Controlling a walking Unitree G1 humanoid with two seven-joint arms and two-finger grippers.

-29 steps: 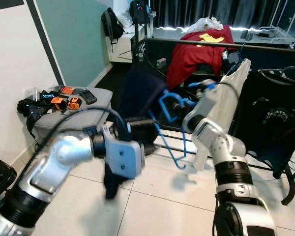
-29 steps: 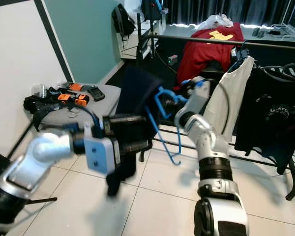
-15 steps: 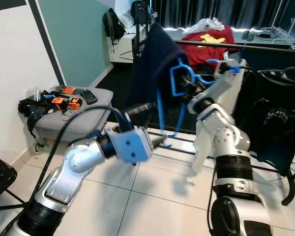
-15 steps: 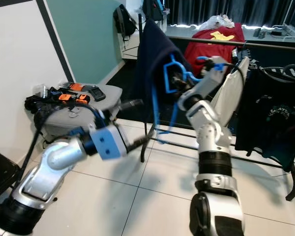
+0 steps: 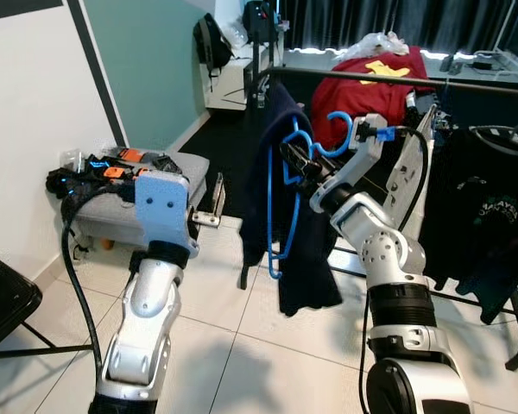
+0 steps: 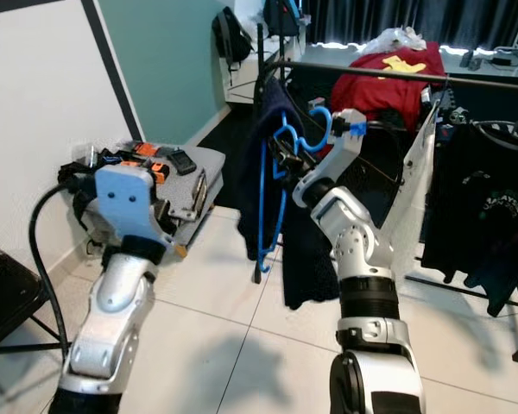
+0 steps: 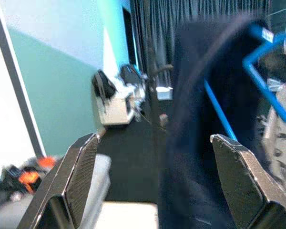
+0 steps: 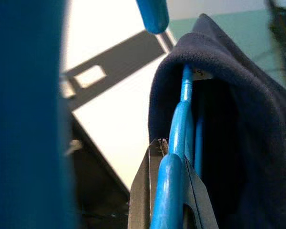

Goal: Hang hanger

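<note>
A blue hanger (image 5: 287,177) carries a dark navy garment (image 5: 298,250) that hangs down toward the floor. My right gripper (image 5: 300,164) is shut on the hanger just under its hook (image 5: 341,131). The right wrist view shows its fingers (image 8: 145,200) clamped on the blue bar (image 8: 174,157). The hook hangs free, lower than the black clothes rail (image 5: 466,84) behind it. My left gripper (image 5: 211,203) is raised to the left of the garment. It is open (image 7: 157,191) with nothing between its fingers, facing the garment (image 7: 200,143).
On the rail hang a white garment (image 5: 412,185) and black shirts (image 5: 488,207); a red one lies behind it. A grey stool (image 5: 186,168) with orange and black gadgets stands by the wall at left. A black chair (image 5: 4,302) is at the near left, on a tiled floor.
The right gripper has lifted the hanger and garment up toward the rail. The left gripper has let go of the garment and swung up and away to the left.
</note>
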